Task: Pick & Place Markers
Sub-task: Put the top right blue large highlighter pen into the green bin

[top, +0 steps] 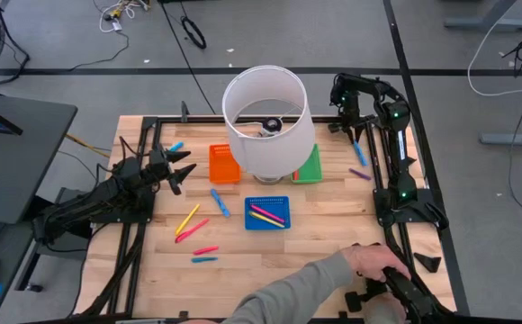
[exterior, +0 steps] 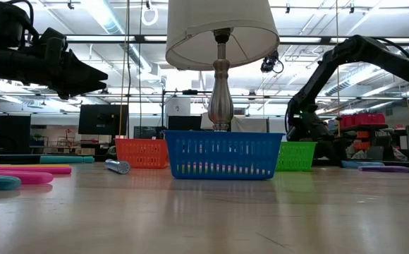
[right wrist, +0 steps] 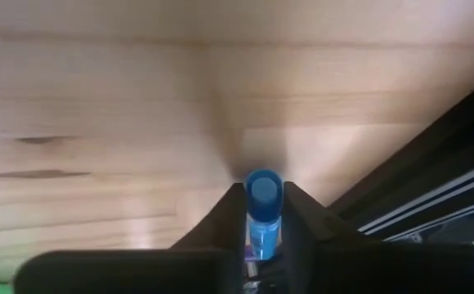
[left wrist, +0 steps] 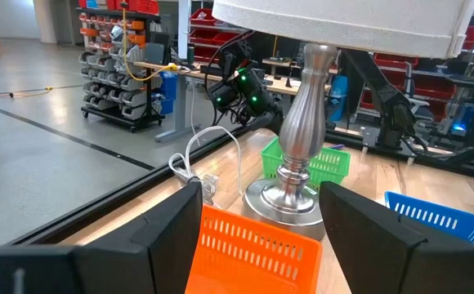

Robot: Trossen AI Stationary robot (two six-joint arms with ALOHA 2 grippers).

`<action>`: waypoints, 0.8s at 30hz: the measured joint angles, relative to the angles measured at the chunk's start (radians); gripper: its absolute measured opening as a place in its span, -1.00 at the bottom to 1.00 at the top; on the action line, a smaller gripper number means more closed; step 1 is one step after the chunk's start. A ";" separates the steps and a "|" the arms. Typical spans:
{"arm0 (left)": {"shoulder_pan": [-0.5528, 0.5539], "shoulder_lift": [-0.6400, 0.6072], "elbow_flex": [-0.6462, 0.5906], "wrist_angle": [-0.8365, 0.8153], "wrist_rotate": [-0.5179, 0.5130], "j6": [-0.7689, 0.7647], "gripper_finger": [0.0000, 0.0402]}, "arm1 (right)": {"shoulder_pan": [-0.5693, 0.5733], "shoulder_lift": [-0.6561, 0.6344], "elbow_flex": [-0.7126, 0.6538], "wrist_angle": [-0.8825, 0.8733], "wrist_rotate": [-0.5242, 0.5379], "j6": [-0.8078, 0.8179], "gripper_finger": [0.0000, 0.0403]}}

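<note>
My right gripper is at the table's far right, slanting down and shut on a blue marker. A purple marker lies just nearer than it. More markers lie on the wood at the left: blue, yellow, red. Pink and yellow ones lie in the blue tray. My left gripper hangs open and level above the table's left side, facing the orange tray. My right gripper pinches the blue marker between its two fingers. The marker's round end shows just past the fingertips. The fingers slant down from above toward the wood. The wrist view sees the marker nearly end-on; whether it still rests on the table I cannot tell.
A lamp with a white shade stands at the far middle, between the orange tray and the green tray. A black frame rail runs beside my right gripper. A person's hand is at the near right edge.
</note>
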 joint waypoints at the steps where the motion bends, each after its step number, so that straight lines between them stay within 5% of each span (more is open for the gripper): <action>1: 0.000 0.000 0.000 0.000 0.000 0.000 0.26 | 0.000 0.000 0.000 0.000 -0.001 0.001 -0.81; 15: 0.000 0.000 0.000 0.000 0.000 0.000 0.26 | 0.003 -0.084 0.000 0.011 -0.021 0.017 -0.83; 24: 0.000 0.000 0.000 0.000 0.000 0.000 0.26 | -0.003 -0.199 0.001 0.004 -0.124 0.041 -0.83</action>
